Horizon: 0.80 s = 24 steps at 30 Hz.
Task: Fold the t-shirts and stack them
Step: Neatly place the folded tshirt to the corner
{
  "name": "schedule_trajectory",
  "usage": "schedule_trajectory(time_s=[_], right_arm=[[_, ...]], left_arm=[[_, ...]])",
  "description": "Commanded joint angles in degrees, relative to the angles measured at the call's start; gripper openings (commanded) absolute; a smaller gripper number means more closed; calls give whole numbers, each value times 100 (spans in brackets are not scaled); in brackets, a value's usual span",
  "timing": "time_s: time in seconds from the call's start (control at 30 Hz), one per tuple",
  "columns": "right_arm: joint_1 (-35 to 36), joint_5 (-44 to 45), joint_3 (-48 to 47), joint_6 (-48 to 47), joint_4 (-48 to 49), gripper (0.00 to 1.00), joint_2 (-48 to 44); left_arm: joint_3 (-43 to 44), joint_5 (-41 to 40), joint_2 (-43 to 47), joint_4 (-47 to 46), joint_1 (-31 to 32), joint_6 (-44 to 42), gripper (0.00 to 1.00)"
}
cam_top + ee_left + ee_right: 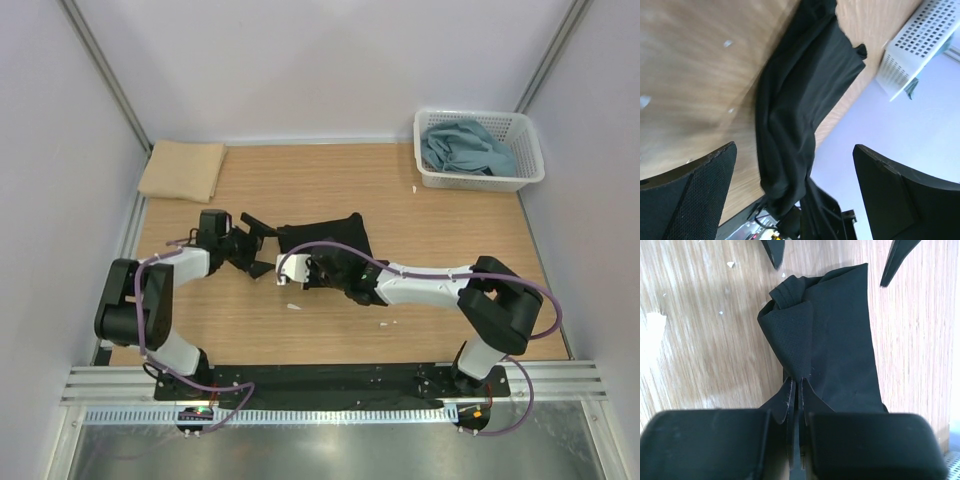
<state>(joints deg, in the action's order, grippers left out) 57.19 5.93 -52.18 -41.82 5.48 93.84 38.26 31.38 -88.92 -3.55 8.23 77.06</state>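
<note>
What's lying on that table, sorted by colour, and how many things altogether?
black t-shirt: 1
tan t-shirt: 1
blue-grey cloth heap: 1 (shirts inside cannot be counted)
white basket: 1
Total: 4

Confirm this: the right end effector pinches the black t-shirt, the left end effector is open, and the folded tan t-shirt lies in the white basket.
Not quite. In the top external view the folded tan t-shirt lies on the table at its far left corner, not in the white basket, which holds blue-grey cloth. The rest stands.
</note>
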Motion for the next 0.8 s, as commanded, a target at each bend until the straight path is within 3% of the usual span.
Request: schedule_trajectory(time_s=[0.0,0.37,0.53,0.77], right_arm=[[-85,-163,-284,289,191,1,-235],[-226,-207,-477,491,296,1,-314],[-270,-215,-477,649,340,1,-393],[-349,-224,-442,825,489,1,-376]], left_arm=[[173,299,-501,-795,117,361,100],[243,61,-1117,-892,355,820,99],[463,45,-1549,-972,381,934,93],[761,-141,-1917,-849,390,934,78]])
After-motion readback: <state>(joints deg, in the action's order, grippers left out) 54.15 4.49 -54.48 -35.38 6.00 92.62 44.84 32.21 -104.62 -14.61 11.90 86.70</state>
